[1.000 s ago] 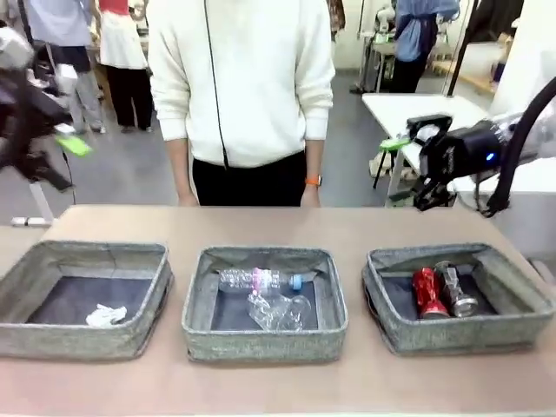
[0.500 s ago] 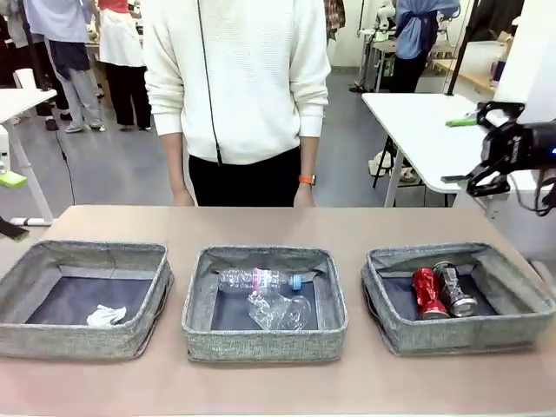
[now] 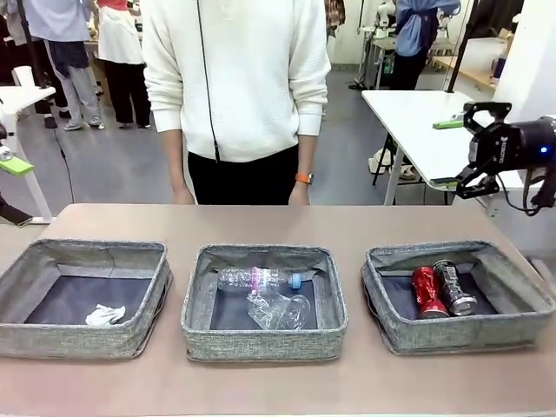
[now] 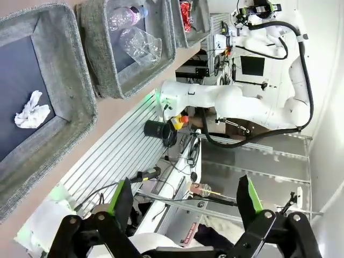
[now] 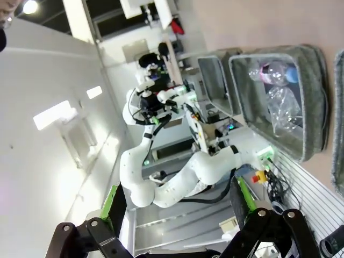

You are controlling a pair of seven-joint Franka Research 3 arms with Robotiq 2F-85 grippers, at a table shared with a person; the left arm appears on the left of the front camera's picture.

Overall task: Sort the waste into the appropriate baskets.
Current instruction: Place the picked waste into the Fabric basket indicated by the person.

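Three grey baskets sit in a row on the table. The left basket holds a white paper ball. A clear bottle and a clear cup lie in the middle basket. In the right basket a red can rests beside a dark can. My right gripper hangs open, high above and behind the right basket. At the far left edge my left gripper is open and off the table. The left wrist view shows my left gripper empty, with the paper ball and cup beyond. Nothing is between the fingers of my right gripper.
A person in a white sweater stands at the table's far edge, arms hanging down. A white table stands behind on the right. Bare tabletop runs in front of the baskets and behind them.
Both arms have pulled back from the table. The left gripper moved out to the left edge; the right gripper moved right and a little up, away from the right basket.
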